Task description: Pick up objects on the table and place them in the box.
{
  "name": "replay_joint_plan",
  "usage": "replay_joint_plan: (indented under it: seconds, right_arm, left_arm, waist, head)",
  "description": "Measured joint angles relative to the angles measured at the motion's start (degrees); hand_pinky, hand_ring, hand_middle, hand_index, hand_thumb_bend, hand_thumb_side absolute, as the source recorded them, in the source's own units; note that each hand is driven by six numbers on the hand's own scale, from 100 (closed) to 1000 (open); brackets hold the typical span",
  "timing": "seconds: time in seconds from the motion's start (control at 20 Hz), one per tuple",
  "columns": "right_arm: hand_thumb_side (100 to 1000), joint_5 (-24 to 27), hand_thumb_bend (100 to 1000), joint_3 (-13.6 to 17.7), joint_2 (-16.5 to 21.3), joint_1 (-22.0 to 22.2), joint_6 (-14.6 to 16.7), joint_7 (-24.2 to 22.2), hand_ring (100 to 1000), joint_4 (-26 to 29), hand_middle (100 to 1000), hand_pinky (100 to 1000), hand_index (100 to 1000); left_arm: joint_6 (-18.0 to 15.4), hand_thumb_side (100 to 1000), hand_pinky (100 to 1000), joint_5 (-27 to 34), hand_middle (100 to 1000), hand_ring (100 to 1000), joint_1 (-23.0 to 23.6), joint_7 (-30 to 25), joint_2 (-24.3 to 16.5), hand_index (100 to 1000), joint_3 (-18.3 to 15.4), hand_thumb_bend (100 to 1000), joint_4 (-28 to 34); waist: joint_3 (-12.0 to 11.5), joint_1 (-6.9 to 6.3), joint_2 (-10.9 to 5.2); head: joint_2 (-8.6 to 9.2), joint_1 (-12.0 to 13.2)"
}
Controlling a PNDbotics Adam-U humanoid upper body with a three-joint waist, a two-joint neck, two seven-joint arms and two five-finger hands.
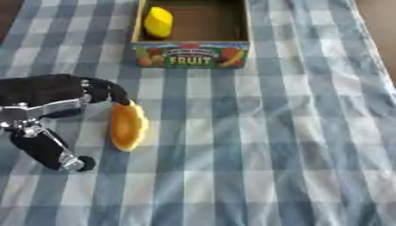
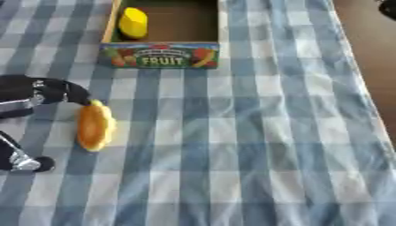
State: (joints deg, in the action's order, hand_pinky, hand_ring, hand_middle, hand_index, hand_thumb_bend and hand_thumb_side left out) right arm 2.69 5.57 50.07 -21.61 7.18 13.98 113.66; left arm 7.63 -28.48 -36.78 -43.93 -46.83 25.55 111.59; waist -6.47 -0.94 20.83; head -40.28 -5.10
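Tablecloth: blue, grey and white check, covering nearly the whole table; a strip of brown surface shows along the right edge in the right eye view.
Box: open cardboard box at the far middle of the cloth, its near wall printed with fruit pictures and the word FRUIT; brown inside.
Left hand: black with silver parts, coming in from the left edge at mid-height. Its fingers reach right and curve down, and their tips touch the far end of the orange-yellow piece. The thumb stretches down and toward the camera, well apart from the fingers, so the hand is spread wide and closes on nothing.
Orange-yellow piece: flat, elongated, wedge-like, orange face with a yellow rim; it lies on the cloth just right of the hand, long axis running near to far, in the gap between fingers and thumb but touched only at its far end.
Yellow fruit: oval, lemon-like, already inside the box against its left wall.
Between piece and box: only bare cloth.
Right hand: a black bit of it shows at the top right corner of the right eye view.
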Motion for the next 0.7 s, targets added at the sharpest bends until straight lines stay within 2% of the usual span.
replay_joint_plan:
  seconds: [0.35, 0.7]
  right_arm:
    - [362, 0.2, 100, 0.0, -0.3, 0.1, -0.3, 0.0, 979, 0.0, 692, 835, 789]
    - [371, 0.5, 100, 0.0, -0.5, 0.2, 0.0, -0.2, 983, 0.0, 686, 840, 792]
  left_arm:
    - [0.4, 100, 945, -3.7, 891, 995, 0.1, 0.7, 0.6, 944, 0.0, 594, -3.5]
    - [0.2, 100, 917, -3.2, 850, 980, -1.2, 1.5, 3.4, 929, 1.1, 543, -8.2]
  waist:
    - [0.0, 0.04, 0.15]
    - [0.4, 0.32, 0.36]
  head:
    - [0.00, 0.2]
    - [0.00, 0.5]
